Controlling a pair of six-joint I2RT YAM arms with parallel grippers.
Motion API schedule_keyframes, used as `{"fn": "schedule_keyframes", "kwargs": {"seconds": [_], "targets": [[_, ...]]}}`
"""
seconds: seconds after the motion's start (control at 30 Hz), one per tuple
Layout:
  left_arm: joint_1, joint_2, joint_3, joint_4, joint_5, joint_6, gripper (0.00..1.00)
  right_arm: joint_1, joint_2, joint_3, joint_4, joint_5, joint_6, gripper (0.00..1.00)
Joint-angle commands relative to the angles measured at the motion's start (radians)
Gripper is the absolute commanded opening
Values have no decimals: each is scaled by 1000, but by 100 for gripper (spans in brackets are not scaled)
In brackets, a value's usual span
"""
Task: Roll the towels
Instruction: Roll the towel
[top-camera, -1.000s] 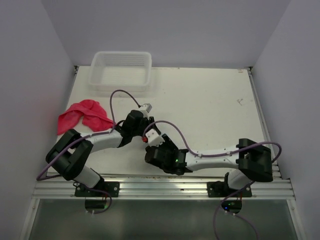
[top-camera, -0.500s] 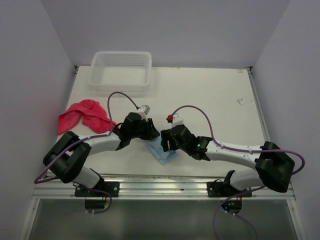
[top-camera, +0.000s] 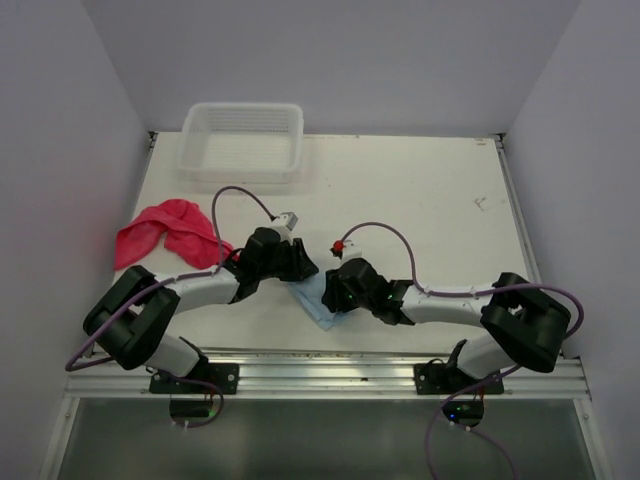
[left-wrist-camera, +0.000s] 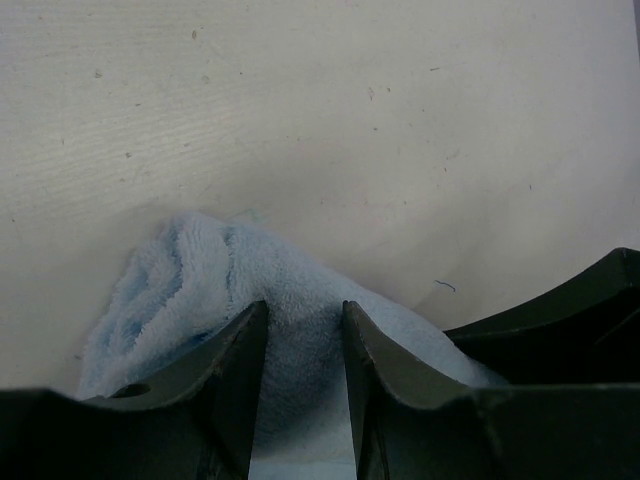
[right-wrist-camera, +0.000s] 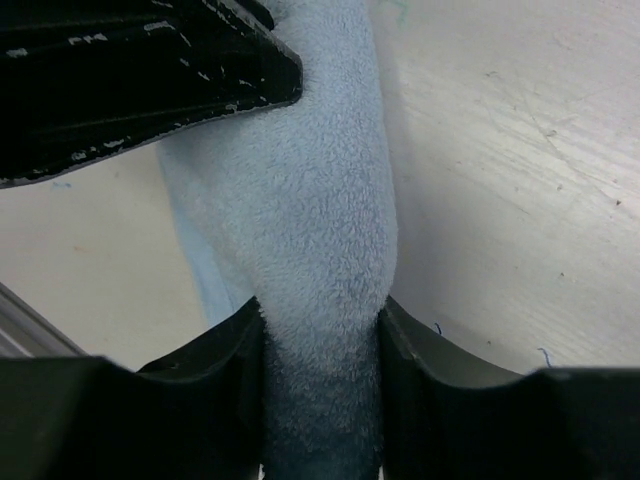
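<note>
Rail of bare aluminium (top-camera: 330, 378) runs along the near edge of the table (top-camera: 430, 200), and both arm bases are bolted on it. Just beyond it, near the middle of the white tabletop, lies the blue towel (top-camera: 316, 303), bunched up into a soft ridge. The two arms meet over it, so the top view shows only a small pale blue corner of it. The left gripper (left-wrist-camera: 303, 318) has its two fingers part open around a raised fold of this towel. The right gripper (right-wrist-camera: 322, 320) clamps the same ridge from the opposite side, with the cloth filling the gap between its fingers. In the right wrist view the black body of the other claw lies against the towel at the upper left. The towel seems folded or partly rolled, but I cannot tell which, because both wrist views are cut off by the fingers. Purple cables (top-camera: 385, 235) loop above each arm. Further left, well apart from the blue towel, a pink towel (top-camera: 165, 230) lies crumpled at the table edge, partly hidden by the left arm. At the far left corner stands a clear plastic bin (top-camera: 242, 172). The tabletop shows small specks and scratches. Plain pale walls (top-camera: 330, 60) close the table on three sides.
</note>
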Motion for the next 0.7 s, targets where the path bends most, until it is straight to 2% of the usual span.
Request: {"fn": "schedule_keyframes", "kwargs": {"seconds": [0.0, 0.1, 0.2, 0.23, 0.47, 0.57, 0.67], "targets": [[-7, 3, -26, -75, -6, -6, 41, -4, -17, -5, 27, -1, -34, 37], [-7, 3, 3, -86, -6, -7, 41, 26, -43, 13, -19, 74, -103, 27], [-5, 0, 67, -126, -20, 7, 41, 94, -61, 36, -76, 234, -182, 25], [-4, -1, 86, -146, -23, 10, 41, 114, -52, 42, -97, 324, -212, 25], [11, -27, 228, -219, -26, 22, 42, 263, 56, 128, -154, 637, -264, 24], [11, -50, 229, -218, 7, 4, 42, 341, 115, 183, -197, 735, -274, 26], [13, -73, 198, -206, 29, -27, 42, 359, 161, 234, -264, 780, -243, 27]]}}
